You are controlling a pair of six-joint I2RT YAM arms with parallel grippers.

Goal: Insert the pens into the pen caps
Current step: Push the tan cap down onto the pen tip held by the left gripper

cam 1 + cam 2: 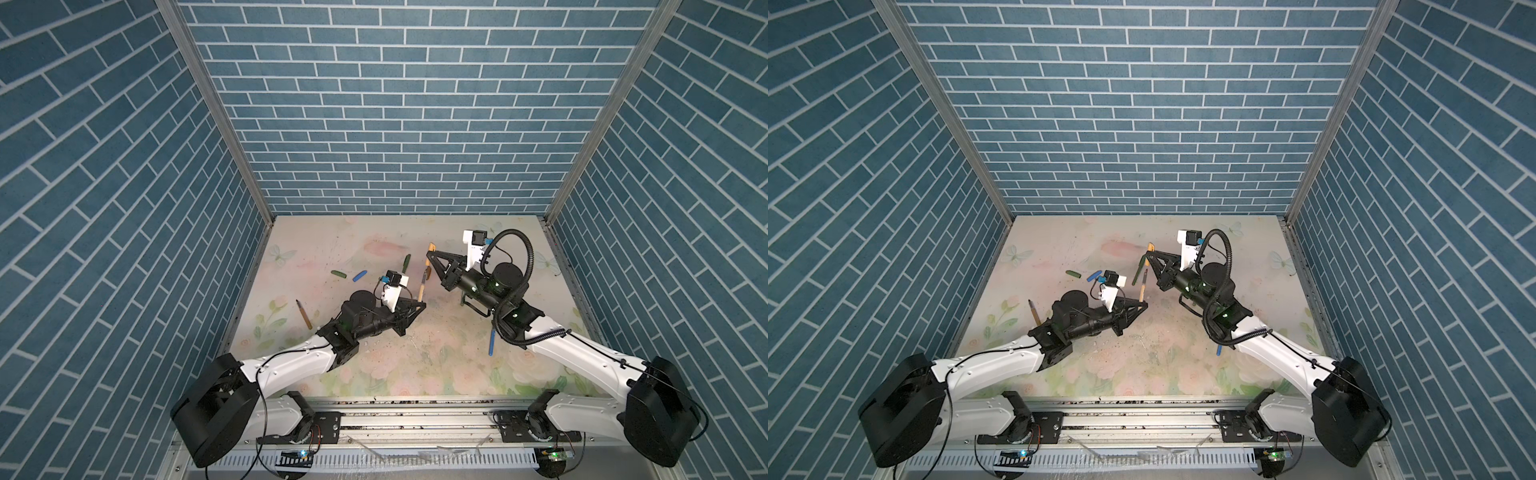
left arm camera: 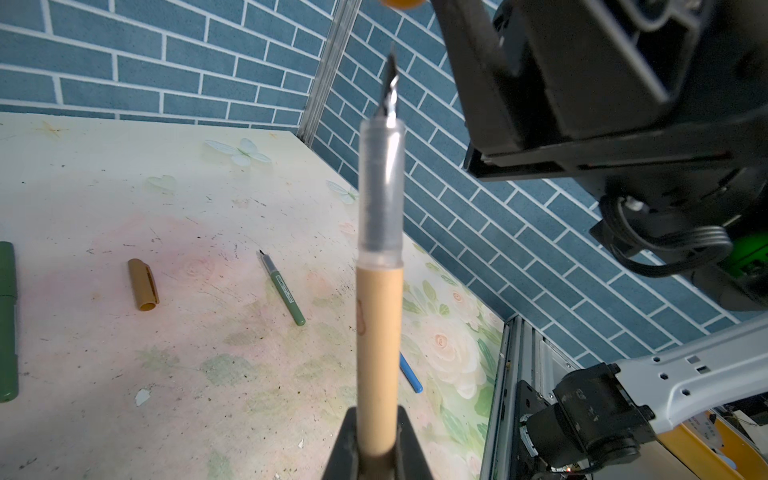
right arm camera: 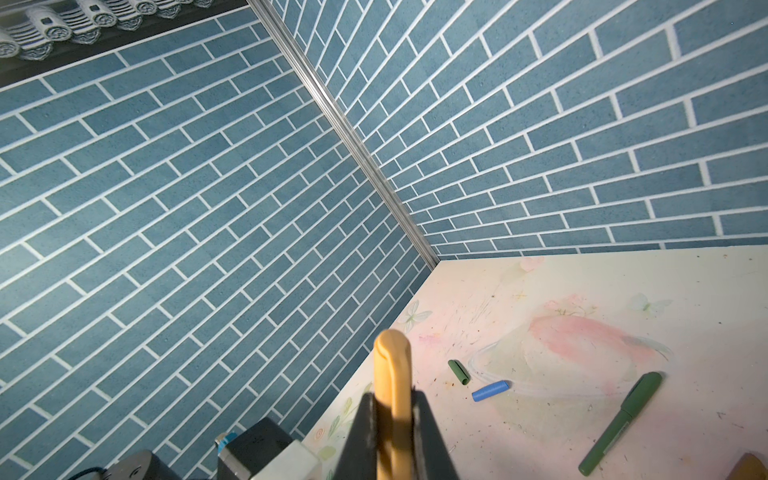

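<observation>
Left gripper (image 2: 376,440) pinches the tan pen (image 2: 380,332) by its tail, nib (image 2: 390,91) far ahead. Right gripper (image 3: 392,419) pinches the tan cap (image 3: 390,361). Both seem light, stiff and slick.

Floral-printed tabletop (image 1: 374,365), pale pink and green, speckled with dark marks. Walled at 9, 12 and 3 o'clock by blue brick-patterned panels (image 1: 395,104), joined by aluminium corner posts (image 1: 218,112). Printed butterfly (image 1: 282,254) toward 10 o'clock. Slotted white cable duct (image 1: 332,459) along 6 o'clock. Small white scrap (image 2: 142,397) on the tabletop, seen from the left wrist.
</observation>
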